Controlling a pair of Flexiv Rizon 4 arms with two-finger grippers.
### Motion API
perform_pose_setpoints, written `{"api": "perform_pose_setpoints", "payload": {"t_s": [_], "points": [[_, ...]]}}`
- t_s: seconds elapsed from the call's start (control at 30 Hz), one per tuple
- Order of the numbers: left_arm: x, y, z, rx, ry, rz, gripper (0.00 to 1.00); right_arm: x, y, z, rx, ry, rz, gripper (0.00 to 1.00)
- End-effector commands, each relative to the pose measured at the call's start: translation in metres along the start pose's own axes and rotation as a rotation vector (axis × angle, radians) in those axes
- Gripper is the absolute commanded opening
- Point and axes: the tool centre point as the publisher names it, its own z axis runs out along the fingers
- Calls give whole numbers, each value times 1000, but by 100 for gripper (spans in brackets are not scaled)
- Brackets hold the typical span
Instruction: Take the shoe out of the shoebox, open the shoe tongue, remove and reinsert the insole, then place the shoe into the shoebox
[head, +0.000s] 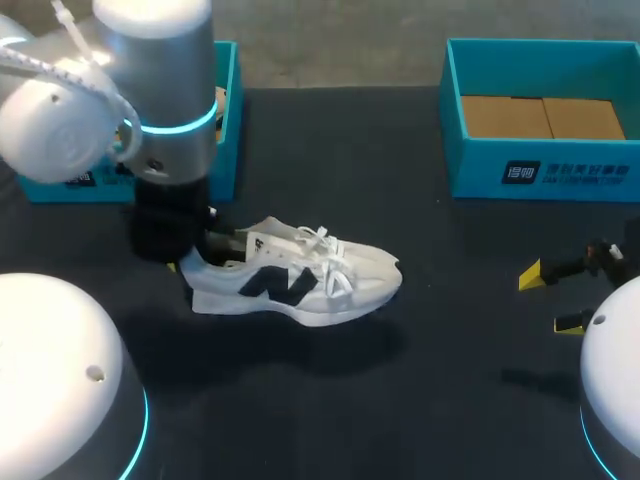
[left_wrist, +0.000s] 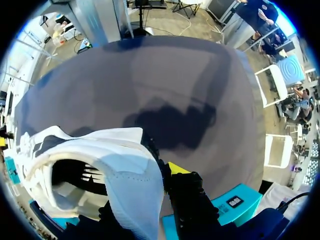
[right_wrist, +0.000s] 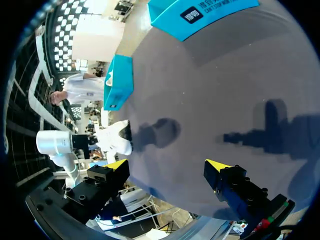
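1. The dark counter (head: 450, 360) is backed by two teal boxes, the left shoebox (head: 229, 120) and the right shoebox (head: 540, 172).
2. The white shoe (head: 300, 275) is held up in the air above the counter, outside both.
3. Its heel is pinched by the left claw (left_wrist: 142, 192); the right claw (right_wrist: 167, 169) is held spread wide, well apart from it.

From above and behind, my head camera overlooks the table (head: 420, 400); my left wrist camera hugs the shoe (left_wrist: 130, 175), which my right wrist camera sees from afar.
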Motion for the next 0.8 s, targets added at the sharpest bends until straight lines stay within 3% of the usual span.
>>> {"api": "perform_pose_setpoints", "payload": {"t_s": [0.03, 0.37, 0.5, 0.8], "points": [[-18, 7, 15, 9, 6, -12, 0, 0, -2, 0, -3, -3, 1, 100], [-47, 8, 41, 3, -23, -18, 0, 0, -2, 0, -3, -3, 1, 100], [-65, 8, 64, 10, -26, -9, 0, 0, -2, 0, -3, -3, 1, 100], [-87, 8, 90, -5, -25, 6, 0, 0, -2, 0, -3, -3, 1, 100]]}}
